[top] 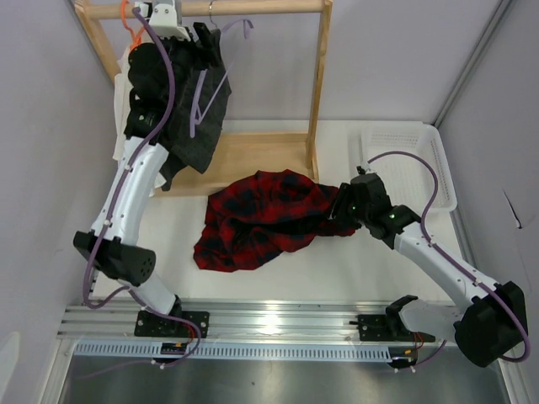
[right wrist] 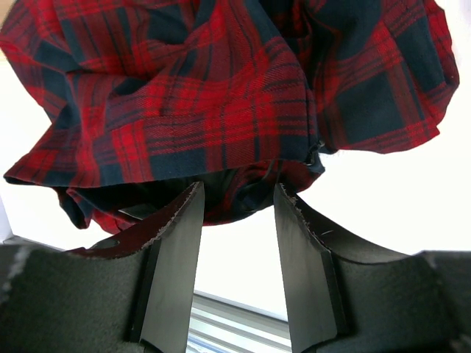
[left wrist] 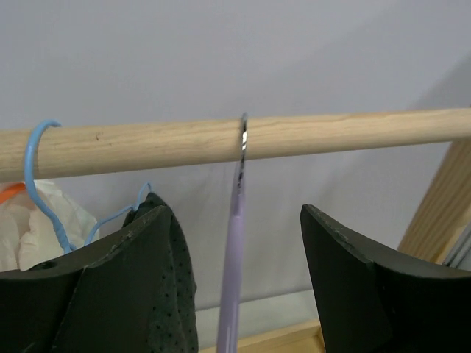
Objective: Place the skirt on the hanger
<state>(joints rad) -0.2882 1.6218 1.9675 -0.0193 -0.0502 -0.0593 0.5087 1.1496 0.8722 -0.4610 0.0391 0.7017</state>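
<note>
**White Table and Wooden Rail: Skirt Flat, Hanger Hung**

White table [top: 337, 269] carried the skirt [top: 261, 219], which lay crumpled near the centre, in front of the wooden rack base [top: 244, 156]. A white basket [top: 404, 160] stood at the far right edge, apart from the cloth.

1. Rail. The wooden rail [left wrist: 147, 143] ran across the top of the rack. The hanger [left wrist: 235, 243] hung from it by its metal hook, its frame lying against the dark dotted garment [top: 181, 101]. That garment hung on a pale blue hanger [left wrist: 33, 169], with a white garment [left wrist: 29, 228] and an orange hanger [top: 126, 17] further left.

2. Left gripper [left wrist: 232, 209]. It was raised to the rail with its jaws spread wide. The hanger's lilac neck passed between the fingers [left wrist: 132, 250] without touching either one.

3. Right gripper [right wrist: 237, 198]. It sat low at the right edge of the skirt, jaws partly spread. The fingertips [right wrist: 184, 220] met the checked hem; white table showed through the gap, and no cloth was clamped between them.
</note>
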